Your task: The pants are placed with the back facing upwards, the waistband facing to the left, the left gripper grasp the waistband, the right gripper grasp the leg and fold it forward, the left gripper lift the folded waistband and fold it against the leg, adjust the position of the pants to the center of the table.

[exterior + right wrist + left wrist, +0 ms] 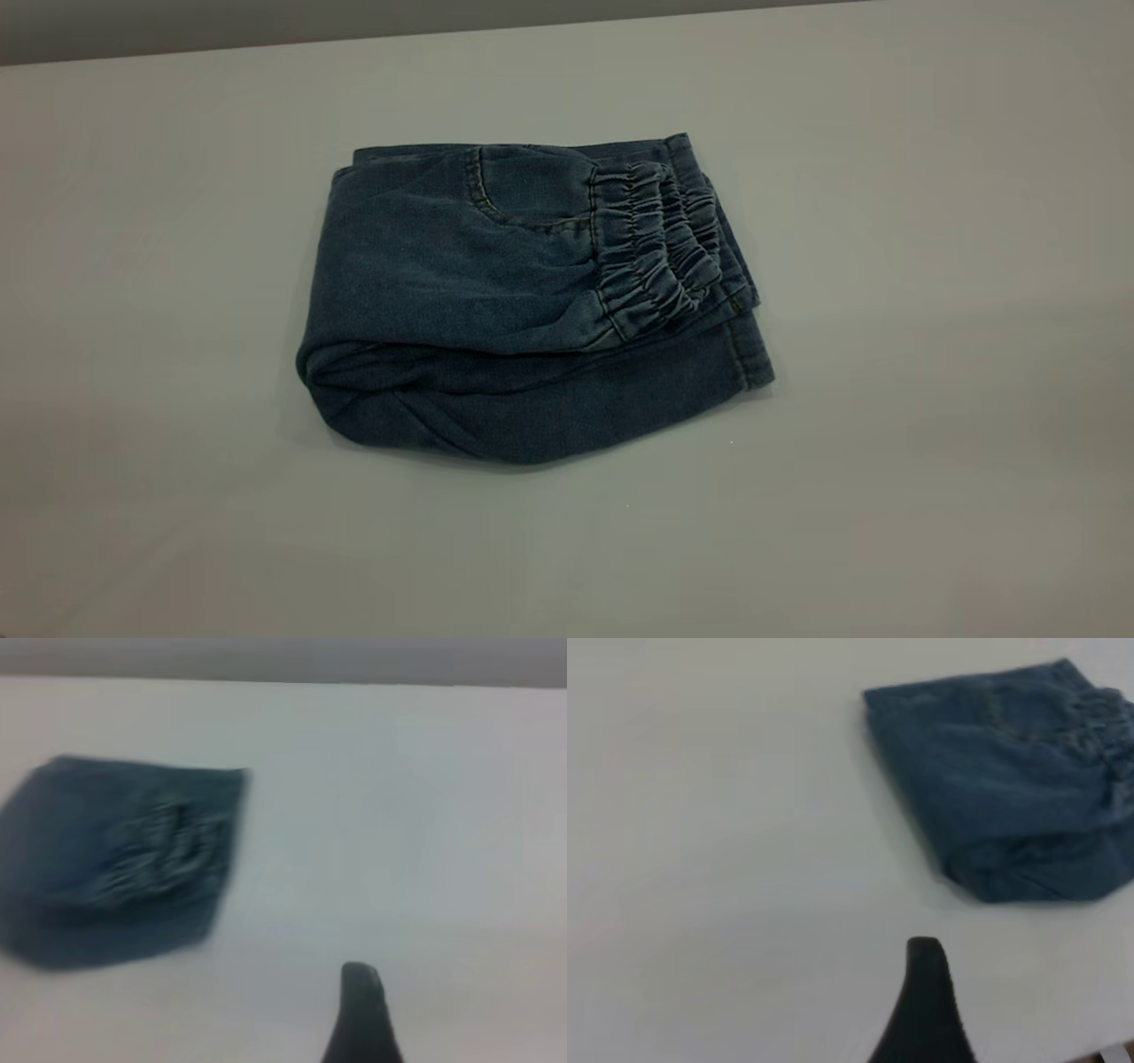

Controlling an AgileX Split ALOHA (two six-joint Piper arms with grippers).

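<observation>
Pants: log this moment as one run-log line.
pants: folded, lying on table | waistband: on top, right side | left gripper: clear of pants | right gripper: clear of pants

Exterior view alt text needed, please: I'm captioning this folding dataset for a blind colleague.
Folded blue denim pants lie as a compact bundle near the middle of a plain white-grey table. The ruffled waistband sits on top at the bundle's right side, over the stitched leg hem beneath. Neither arm nor gripper appears in this view.
</observation>
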